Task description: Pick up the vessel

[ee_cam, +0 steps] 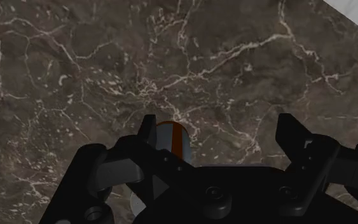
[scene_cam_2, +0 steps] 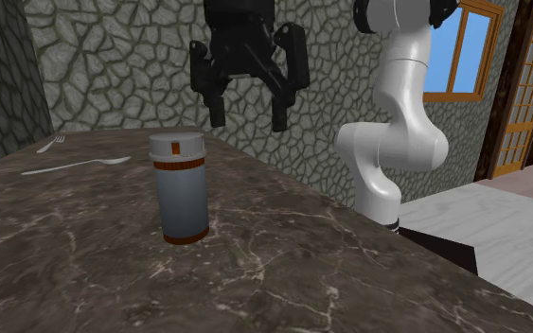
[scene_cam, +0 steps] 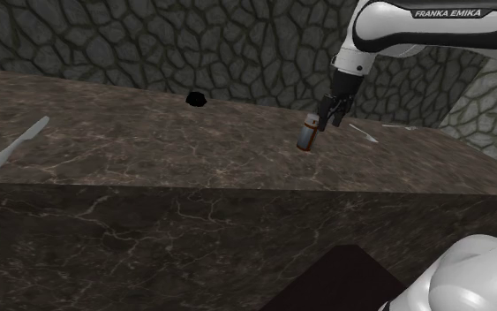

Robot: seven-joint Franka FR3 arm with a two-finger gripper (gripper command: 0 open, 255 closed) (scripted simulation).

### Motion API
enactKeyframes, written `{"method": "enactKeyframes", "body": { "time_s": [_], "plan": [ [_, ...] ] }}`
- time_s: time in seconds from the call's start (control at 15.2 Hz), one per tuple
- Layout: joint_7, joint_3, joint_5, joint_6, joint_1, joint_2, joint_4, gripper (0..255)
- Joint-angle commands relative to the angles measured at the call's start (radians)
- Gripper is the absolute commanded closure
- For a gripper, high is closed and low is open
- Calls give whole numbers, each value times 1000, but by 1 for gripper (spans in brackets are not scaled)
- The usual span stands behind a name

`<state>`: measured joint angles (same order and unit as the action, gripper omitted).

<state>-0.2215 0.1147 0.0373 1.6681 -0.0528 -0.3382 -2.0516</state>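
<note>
Your gripper (scene_cam_2: 248,109) hangs above the counter (scene_cam_2: 302,255) with its jaws spread wide and nothing between them; neither finger touches anything. The vessel (scene_cam_2: 181,189) stands upright on the counter below the hand and off to one side, not under the gap. In the wrist view the vessel (ee_cam: 171,140) sits low beside one fingertip (ee_cam: 147,122), partly hidden behind it and at the edge of the open gap of the gripper (ee_cam: 219,124). It is a grey cylinder with orange bands near top and base and a grey cap. In the shoulder view the gripper (scene_cam: 330,115) is just above and beside the vessel (scene_cam: 307,132). Farther from the hand, a spoon (scene_cam_2: 75,166) and a fork (scene_cam_2: 50,144) lie flat on the same dark veined counter, well apart from the vessel. A stone wall (scene_cam_2: 122,57) rises behind the hand.
</note>
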Motion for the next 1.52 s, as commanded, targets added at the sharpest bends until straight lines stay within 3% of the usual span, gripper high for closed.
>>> {"method": "enactKeyframes", "body": {
  "time_s": [0.0,0.33,0.92,0.99,1.45],
  "plan": [
    [-16,13,-2,18,-4,65,64,0],
    [-48,38,-17,29,-15,201,222,0],
    [-47,39,-16,131,-16,196,115,0],
    [-47,39,-16,132,-16,199,117,255],
    [-48,39,-16,130,-16,200,119,255]
  ]
}}
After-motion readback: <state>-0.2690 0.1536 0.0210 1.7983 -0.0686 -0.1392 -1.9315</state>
